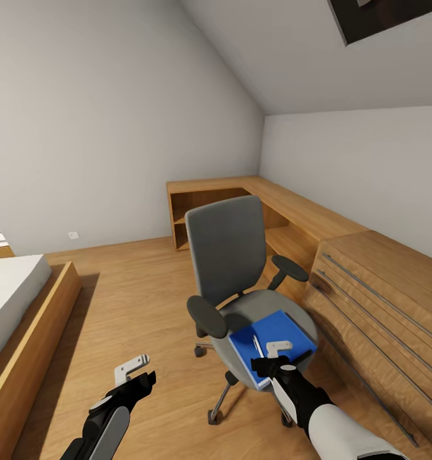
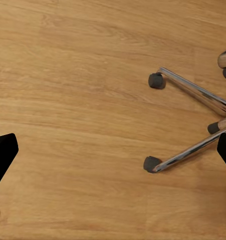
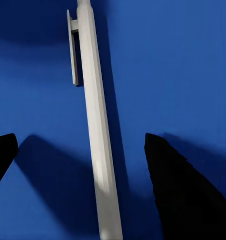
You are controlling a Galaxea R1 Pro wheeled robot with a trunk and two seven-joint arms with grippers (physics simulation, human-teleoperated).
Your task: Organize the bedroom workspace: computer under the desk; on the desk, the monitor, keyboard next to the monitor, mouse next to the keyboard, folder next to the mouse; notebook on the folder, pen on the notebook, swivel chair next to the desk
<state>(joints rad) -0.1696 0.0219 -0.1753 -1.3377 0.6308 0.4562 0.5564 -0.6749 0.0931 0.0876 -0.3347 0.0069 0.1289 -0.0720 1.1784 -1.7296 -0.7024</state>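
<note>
The grey swivel chair stands mid-room on the wooden floor. On its seat lies the blue folder, and the slim white pen rests on top of it. My right gripper hovers just over the folder's near edge. In the right wrist view it is open, with the pen lying between the two black fingers on the blue folder; no finger touches it. My left gripper hangs open over the floor left of the chair, and its wrist view looks down between the fingers at the chair's metal legs.
A light wooden chest with long bar handles stands close to the chair's right. A low wooden shelf unit runs along the back corner. A bed in a wooden frame is at the left. Bare floor lies between bed and chair.
</note>
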